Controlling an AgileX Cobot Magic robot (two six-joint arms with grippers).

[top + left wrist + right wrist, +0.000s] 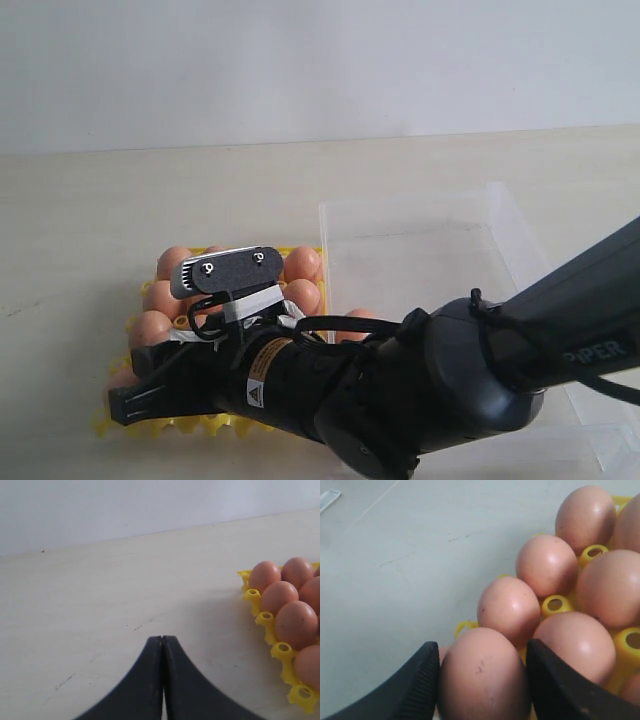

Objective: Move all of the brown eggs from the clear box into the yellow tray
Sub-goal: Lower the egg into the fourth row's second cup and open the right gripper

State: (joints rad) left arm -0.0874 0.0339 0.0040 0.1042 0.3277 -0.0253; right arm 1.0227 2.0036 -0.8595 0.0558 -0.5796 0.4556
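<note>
Right claw [481,647] is spread wide but pinching a brown egg [480,685] between both pads over the yellow tray [215,424] at 8 o'clock in the exterior view, probably headed for an edge cup, with the clear box [420,240] at 3 o'clock and the left claw [162,680] pressed together over the table [100,605].

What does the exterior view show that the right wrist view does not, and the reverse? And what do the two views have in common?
Only the exterior view: the clear box beside the yellow tray, and the dark right arm reaching over that tray.
Only the right wrist view: the right pincer closed on one brown egg at the tray's edge, with a finger against each side.
Both: the yellow tray with brown eggs sitting in its cups, on the pale table.
</note>
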